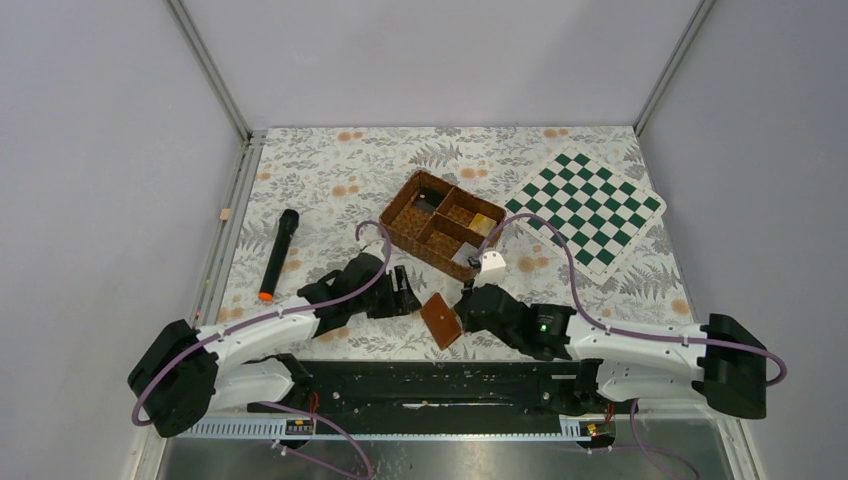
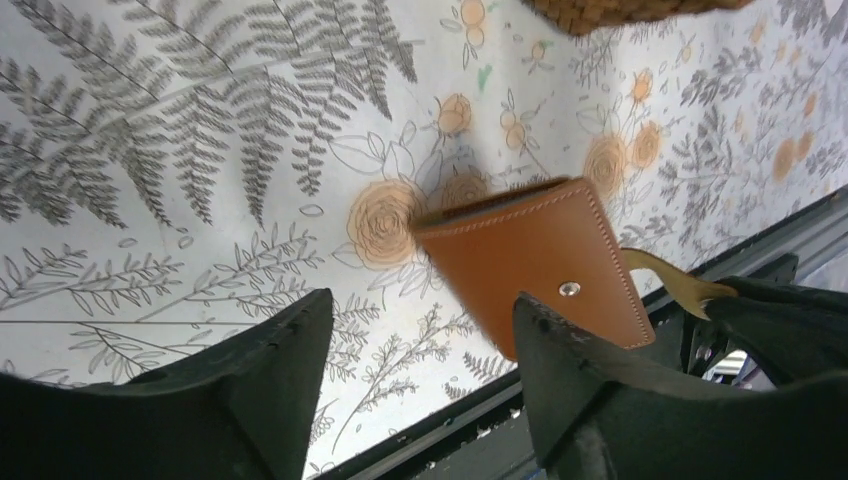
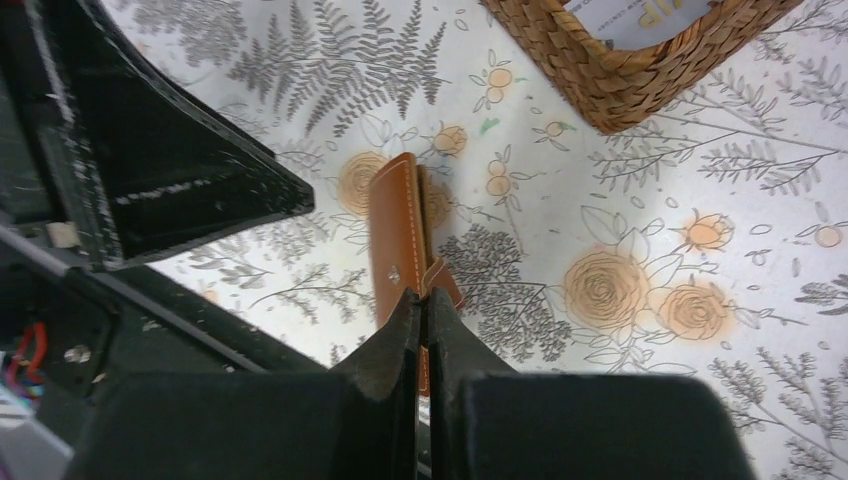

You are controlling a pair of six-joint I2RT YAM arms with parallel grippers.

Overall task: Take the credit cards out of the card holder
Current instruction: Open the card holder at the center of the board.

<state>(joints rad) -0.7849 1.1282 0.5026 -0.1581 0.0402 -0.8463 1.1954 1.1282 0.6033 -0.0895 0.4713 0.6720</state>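
Note:
The card holder (image 1: 440, 320) is a small brown wallet held folded shut above the floral cloth, between my two grippers. In the left wrist view it (image 2: 530, 260) shows its snap stud, with its closing tab (image 2: 668, 280) pulled out to the right. My right gripper (image 3: 422, 300) is shut on that tab, the wallet (image 3: 395, 225) just beyond its tips. It sits right of the wallet in the top view (image 1: 466, 306). My left gripper (image 2: 420, 330) is open and empty, left of the wallet and close above the cloth (image 1: 405, 292). No credit cards show.
A woven brown three-compartment basket (image 1: 400, 200) stands just behind the wallet, its corner also in the right wrist view (image 3: 600, 80). A black torch with an orange end (image 1: 279, 253) lies at the left. A green chessboard (image 1: 588, 205) lies at the back right. The black base rail (image 1: 440, 380) runs along the near edge.

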